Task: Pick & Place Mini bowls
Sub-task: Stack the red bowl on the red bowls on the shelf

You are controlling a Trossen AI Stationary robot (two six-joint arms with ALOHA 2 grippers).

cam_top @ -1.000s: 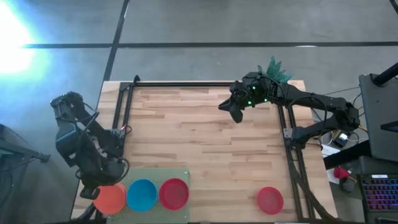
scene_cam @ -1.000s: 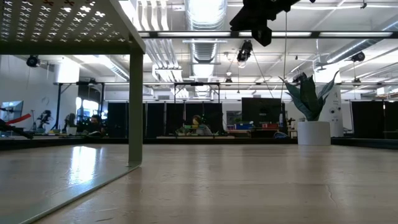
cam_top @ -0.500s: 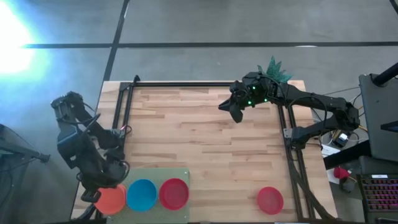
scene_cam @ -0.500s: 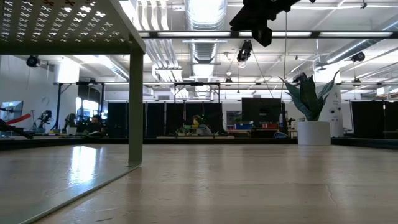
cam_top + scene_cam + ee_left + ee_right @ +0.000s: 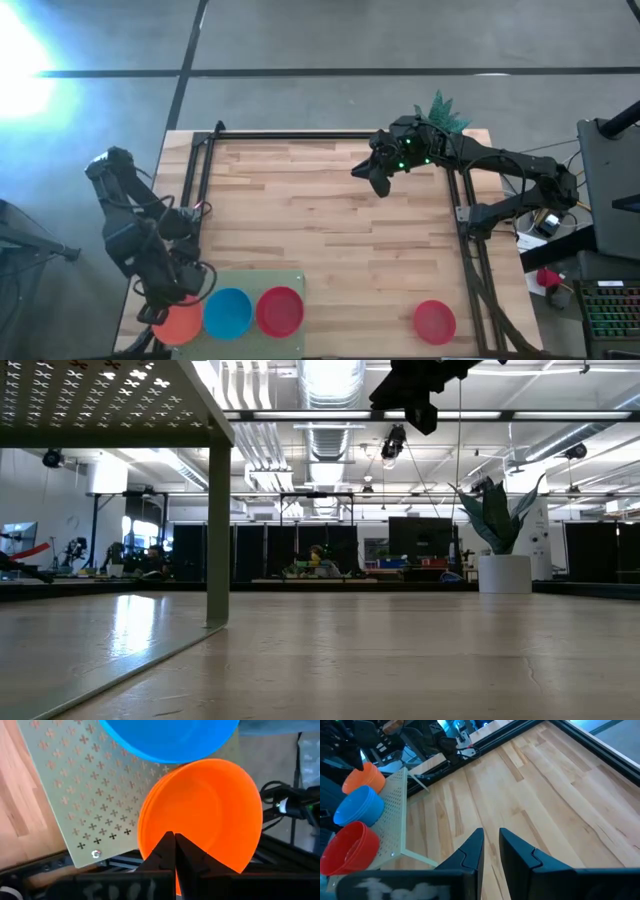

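Three stacks of mini bowls stand on a green perforated platform (image 5: 290,280) at the table's near left: orange (image 5: 180,322), blue (image 5: 228,312) and red (image 5: 280,310). One red bowl (image 5: 435,322) rests alone on the wood at the near right. My left gripper (image 5: 174,839) is shut and points down over the inside of the top orange bowl (image 5: 210,805). My right gripper (image 5: 368,178) hangs high over the table's far right part. In the right wrist view (image 5: 491,842) its fingers stand a narrow gap apart and hold nothing. My left gripper's shut fingertips (image 5: 170,842) point down from above at the inside of the top orange bowl (image 5: 200,820). I cannot tell whether they touch it.
A white pot with a green plant (image 5: 440,110) stands at the far right corner and also shows in the low view (image 5: 505,572). Black rails (image 5: 200,170) run along the table's left, far and right sides. Bare wood (image 5: 340,240) lies between the platform and my right arm.
My left arm has come down a little, closer to the orange bowls. The bowls have stayed in place.
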